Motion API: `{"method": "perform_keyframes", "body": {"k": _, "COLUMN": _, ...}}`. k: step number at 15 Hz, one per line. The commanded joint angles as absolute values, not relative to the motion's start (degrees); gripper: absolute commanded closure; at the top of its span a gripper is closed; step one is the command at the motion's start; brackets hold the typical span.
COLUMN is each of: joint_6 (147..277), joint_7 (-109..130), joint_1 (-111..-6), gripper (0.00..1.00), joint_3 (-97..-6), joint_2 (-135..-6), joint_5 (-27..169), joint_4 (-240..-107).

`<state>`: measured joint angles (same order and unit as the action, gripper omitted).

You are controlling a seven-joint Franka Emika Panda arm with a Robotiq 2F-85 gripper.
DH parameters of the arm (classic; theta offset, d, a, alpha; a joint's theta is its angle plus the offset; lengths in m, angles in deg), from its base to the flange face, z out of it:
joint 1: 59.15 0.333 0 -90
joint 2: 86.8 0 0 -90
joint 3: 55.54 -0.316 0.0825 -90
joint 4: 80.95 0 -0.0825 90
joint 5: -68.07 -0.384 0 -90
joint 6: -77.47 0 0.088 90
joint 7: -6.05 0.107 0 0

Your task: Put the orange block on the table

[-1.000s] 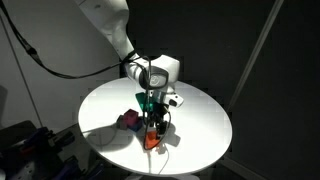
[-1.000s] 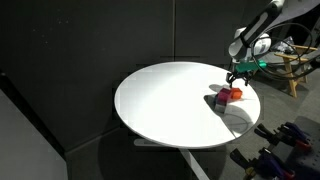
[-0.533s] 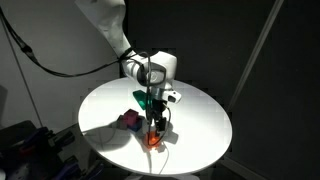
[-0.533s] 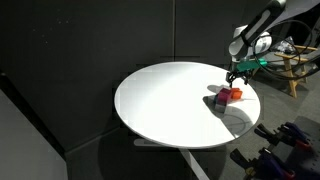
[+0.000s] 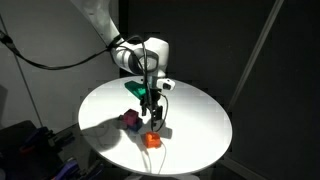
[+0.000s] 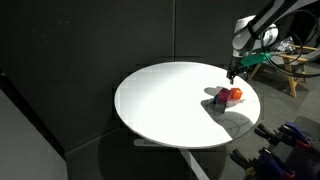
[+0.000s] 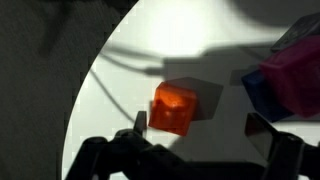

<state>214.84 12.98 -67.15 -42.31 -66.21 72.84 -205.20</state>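
Observation:
The orange block (image 5: 152,140) sits on the round white table (image 5: 200,115) near its front edge; it also shows in the other exterior view (image 6: 236,95) and in the wrist view (image 7: 174,107). My gripper (image 5: 155,119) hangs open just above the block, apart from it. In the wrist view the gripper (image 7: 200,128) has its jaws spread wide, with the block on the table below, near the left finger (image 7: 140,124). Nothing is held.
A magenta block (image 5: 130,121) and a blue block (image 7: 258,92) lie close beside the orange one; the pink one shows in the wrist view (image 7: 295,75). The table edge (image 7: 85,90) runs near the orange block. A chair (image 6: 290,65) stands behind the table.
My gripper has risen off the orange block, which now rests on the table. The arm has moved up and back.

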Motion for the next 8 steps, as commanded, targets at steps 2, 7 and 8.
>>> {"method": "perform_keyframes", "body": {"k": 2, "joint_6": 216.0, "joint_7": 7.4, "joint_1": -67.0, "gripper": 0.00, "joint_3": -43.7, "joint_2": -74.7, "joint_5": 75.7, "joint_4": -211.8}}
{"method": "perform_keyframes", "body": {"k": 7, "joint_6": 217.5, "joint_7": 2.7, "joint_1": -66.8, "gripper": 0.00, "joint_3": -45.1, "joint_2": -81.6, "joint_5": 77.6, "joint_4": -217.8}}
{"method": "perform_keyframes", "body": {"k": 8, "joint_6": 217.4, "joint_7": 2.1, "joint_1": -66.8, "gripper": 0.00, "joint_3": -45.4, "joint_2": -82.8, "joint_5": 77.5, "joint_4": -218.9}}
